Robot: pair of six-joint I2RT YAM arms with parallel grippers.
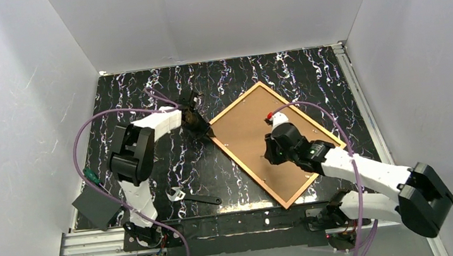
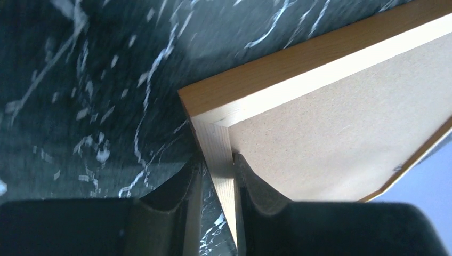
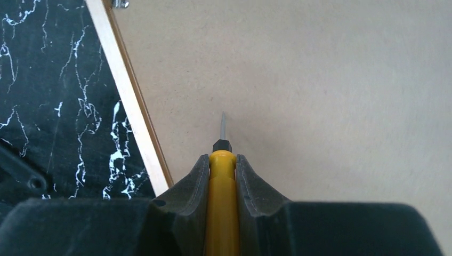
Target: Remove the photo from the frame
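- Left wrist view: the left end effector [image 2: 216,162] is closed on the frame [image 2: 256,64]. It pinches the rail just beside a corner, with one finger on the outer side of the wood and one on the board side. That hold looks meant to pin the frame against sliding while the other arm works.
- The frame lies face down and diagonal on the dark marbled counter [image 2: 80,80]. The photo [image 2: 330,144] sits inside it, so only its tan board back shows and the print side is hidden.
- The right end effector [image 3: 222,160] is clamped on the yellow handle of a screwdriver [image 3: 221,213]. The thin blade points across the board, close to the frame's rail. I cannot tell whether the tip touches the board.
- A small metal tab [image 3: 120,4] sits at the rail's inner edge. Tabs like this probably lock the board in and would need turning or bending before the photo can lift out.
- A wrench [image 1: 193,197] lies on the counter near the frame's near-left rail, apart from it. A dark flat piece [image 1: 96,208] sits at the near-left corner. Neither seems to block an arm.
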